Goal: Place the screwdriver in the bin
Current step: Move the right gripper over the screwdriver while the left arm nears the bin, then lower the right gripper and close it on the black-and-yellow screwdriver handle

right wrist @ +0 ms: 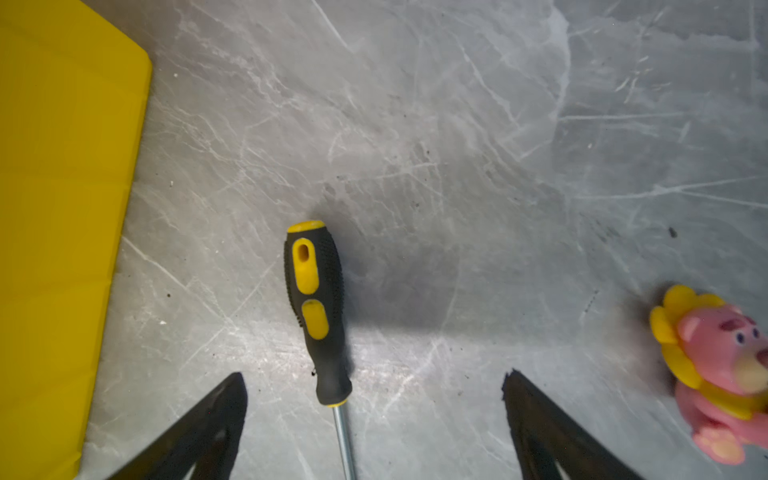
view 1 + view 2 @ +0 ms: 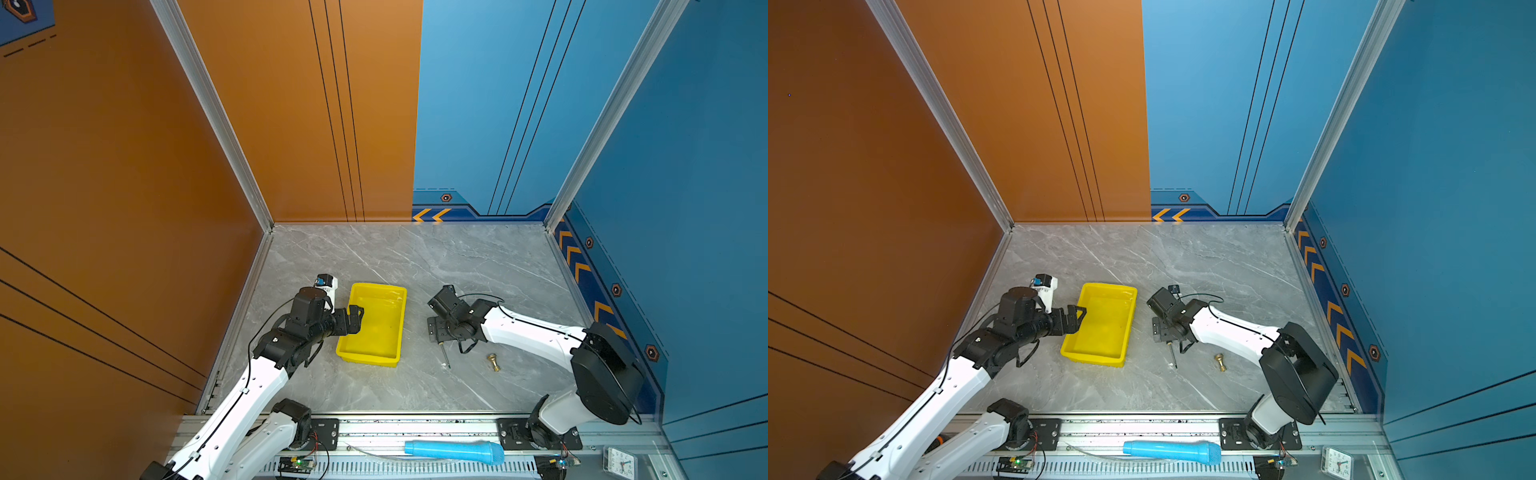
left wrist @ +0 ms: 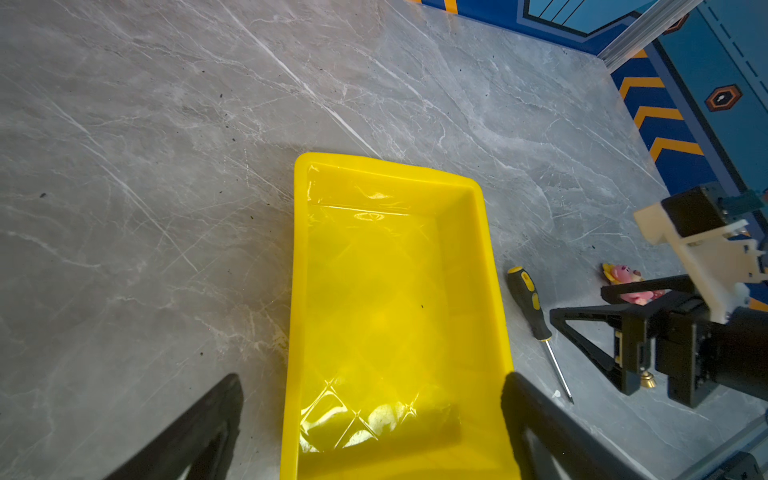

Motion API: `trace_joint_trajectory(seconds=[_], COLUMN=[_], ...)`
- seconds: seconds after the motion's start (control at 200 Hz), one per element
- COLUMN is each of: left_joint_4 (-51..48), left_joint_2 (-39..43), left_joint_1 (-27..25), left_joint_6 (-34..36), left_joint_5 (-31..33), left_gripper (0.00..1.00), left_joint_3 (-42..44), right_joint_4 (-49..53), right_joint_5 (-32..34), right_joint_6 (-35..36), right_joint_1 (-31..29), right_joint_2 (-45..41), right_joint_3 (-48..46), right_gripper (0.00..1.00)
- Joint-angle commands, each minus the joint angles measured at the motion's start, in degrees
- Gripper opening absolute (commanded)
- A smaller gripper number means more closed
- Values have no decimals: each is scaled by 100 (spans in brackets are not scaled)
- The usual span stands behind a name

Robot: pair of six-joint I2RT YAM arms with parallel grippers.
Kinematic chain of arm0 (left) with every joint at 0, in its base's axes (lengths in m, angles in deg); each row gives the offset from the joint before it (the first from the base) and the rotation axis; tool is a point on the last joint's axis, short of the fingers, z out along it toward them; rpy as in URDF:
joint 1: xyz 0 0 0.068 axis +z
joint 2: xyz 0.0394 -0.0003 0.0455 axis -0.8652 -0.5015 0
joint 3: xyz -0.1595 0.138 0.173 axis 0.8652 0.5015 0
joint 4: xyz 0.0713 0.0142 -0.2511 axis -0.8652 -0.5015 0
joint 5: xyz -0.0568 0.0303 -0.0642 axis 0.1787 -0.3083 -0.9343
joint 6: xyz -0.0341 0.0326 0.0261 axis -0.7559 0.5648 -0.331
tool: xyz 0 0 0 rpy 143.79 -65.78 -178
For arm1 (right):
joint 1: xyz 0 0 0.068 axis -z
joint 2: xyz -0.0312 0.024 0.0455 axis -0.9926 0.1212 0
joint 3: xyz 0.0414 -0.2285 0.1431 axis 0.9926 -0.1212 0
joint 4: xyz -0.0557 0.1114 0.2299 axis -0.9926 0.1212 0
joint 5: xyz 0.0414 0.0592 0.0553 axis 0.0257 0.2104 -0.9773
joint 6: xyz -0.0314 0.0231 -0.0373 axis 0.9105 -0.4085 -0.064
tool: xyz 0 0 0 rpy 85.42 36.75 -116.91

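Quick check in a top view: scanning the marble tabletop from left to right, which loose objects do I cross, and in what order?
yellow bin → screwdriver, only its shaft showing → small brass piece

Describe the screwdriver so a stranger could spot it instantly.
Find the yellow bin on the marble table. Beside it, under the open right gripper, lies the screwdriver. Unlike the brass bell-shaped piece and pink toy nearby, it has a black-and-yellow handle and thin silver shaft.
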Motion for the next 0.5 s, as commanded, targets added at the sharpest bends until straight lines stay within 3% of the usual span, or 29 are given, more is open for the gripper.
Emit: trace_joint_trajectory(seconds=[0.0, 0.235, 0.496], left_joint_4=[68, 66, -38], left_joint_2=[141, 239, 402], left_joint_1=[-64, -74, -95], left_joint_6=[-184, -290, -394], left_joint_5=[-4, 43, 82], left_gripper=[98, 98, 98], left_joint_3=[87, 280, 421], right_joint_4=[-138, -450, -554], right_joint_5=[-222, -422, -446], right_joint_6=[177, 162, 333], right_joint_1=[-17, 2, 62], right_joint_2=[259, 525, 919], right_joint_3=[212, -27, 191], right_gripper=[93, 82, 78])
